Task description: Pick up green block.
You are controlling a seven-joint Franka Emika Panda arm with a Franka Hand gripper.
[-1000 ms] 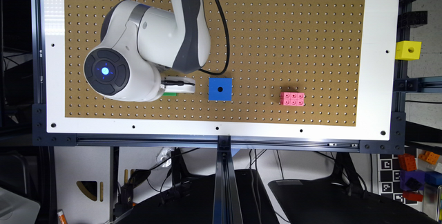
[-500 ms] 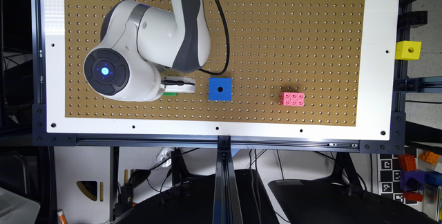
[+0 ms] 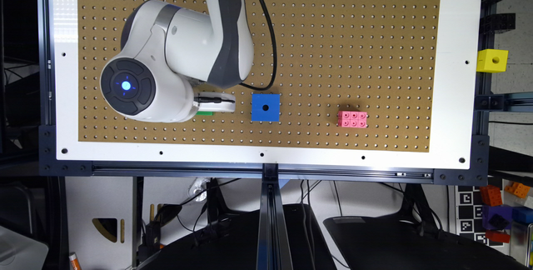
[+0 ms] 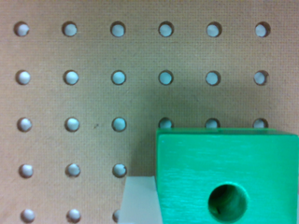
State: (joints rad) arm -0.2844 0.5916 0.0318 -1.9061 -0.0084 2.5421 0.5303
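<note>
The green block [image 4: 227,176] sits on the pegboard tabletop [image 3: 333,32], mostly hidden beneath the end effector [image 3: 214,104], with the blue cube [image 3: 265,107] near it at 3 o'clock. In the wrist view one pale finger [image 4: 139,199] lies against the block's side; whether the end effector is clenched on it I cannot tell. To do this step well, the fingers should squeeze flat opposing faces squarely before lifting straight up. The block looks like smooth, hard plastic, sharp-edged, with a round hole in its top.

Green block [image 3: 204,113] under arm [image 3: 175,70] (beside cube [image 3: 265,107]).
</note>
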